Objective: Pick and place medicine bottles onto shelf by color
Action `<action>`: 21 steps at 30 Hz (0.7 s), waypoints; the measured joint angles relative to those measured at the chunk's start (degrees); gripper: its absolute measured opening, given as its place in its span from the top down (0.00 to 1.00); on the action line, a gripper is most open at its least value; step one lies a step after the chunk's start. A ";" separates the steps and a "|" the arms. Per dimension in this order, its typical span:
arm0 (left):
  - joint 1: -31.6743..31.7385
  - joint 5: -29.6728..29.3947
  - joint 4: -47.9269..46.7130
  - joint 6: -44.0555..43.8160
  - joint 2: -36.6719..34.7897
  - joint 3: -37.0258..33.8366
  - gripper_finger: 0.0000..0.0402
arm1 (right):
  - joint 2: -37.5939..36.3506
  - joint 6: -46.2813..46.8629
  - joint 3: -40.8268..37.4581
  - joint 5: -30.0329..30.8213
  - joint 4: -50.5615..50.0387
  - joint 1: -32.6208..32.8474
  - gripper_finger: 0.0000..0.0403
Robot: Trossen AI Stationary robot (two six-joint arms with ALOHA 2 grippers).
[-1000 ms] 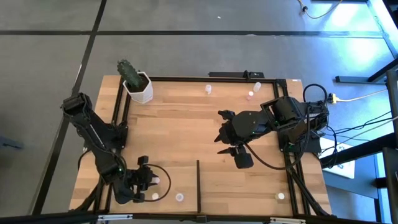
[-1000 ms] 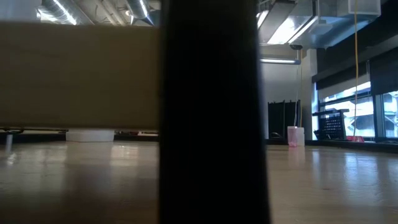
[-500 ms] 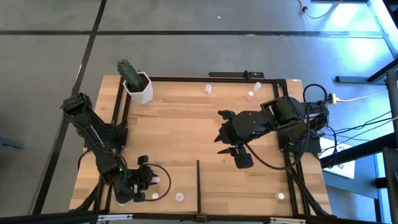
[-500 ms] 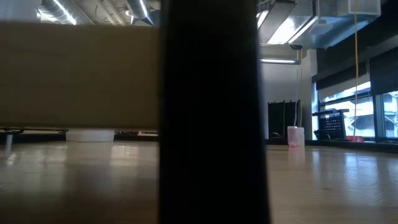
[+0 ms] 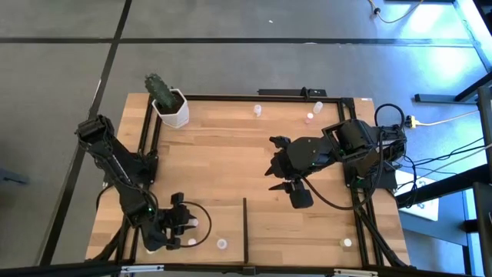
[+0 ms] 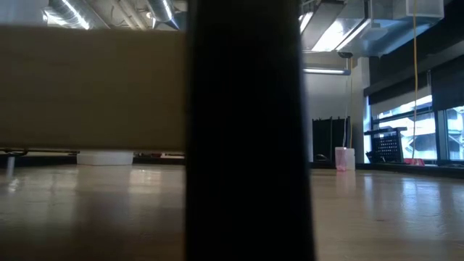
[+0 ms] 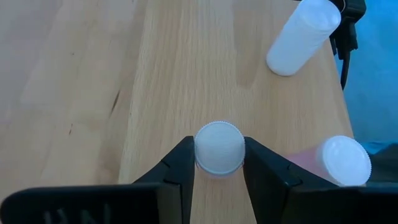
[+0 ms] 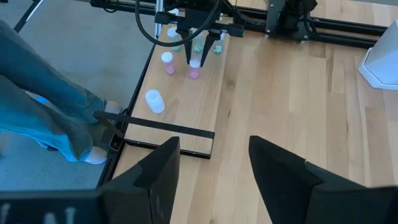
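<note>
My left gripper is low over the shelf, the pale panel at the table's near left, and is shut on a pink medicine bottle with a white cap. More bottles stand on the shelf around it: a pink one, a white one and green ones. Other bottles stand at the far edge and near edge. My right gripper hangs open, high over the table's middle, with nothing between its fingers. My left gripper pinches the bottle between its two fingers, at its sides just under the cap's rim. The fingers slant down from the table's left. The bottle is upright below the fingertips; whether its base rests on the shelf I cannot tell.
A thin black divider edges the shelf on its right and blocks the middle of the low view. A white hexagonal cactus pot stands at the far left corner. A person's legs show beside the table.
</note>
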 joint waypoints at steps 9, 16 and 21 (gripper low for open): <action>0.00 -0.28 0.00 0.27 0.00 0.00 0.64 | 0.00 -0.03 0.00 0.00 0.00 0.00 0.52; 0.00 -0.30 0.00 0.48 0.00 0.00 0.54 | 0.00 0.01 0.00 0.00 0.00 0.01 0.52; 0.00 -0.31 0.17 0.94 0.00 0.00 0.45 | 0.00 -0.01 0.00 0.00 0.02 0.00 0.52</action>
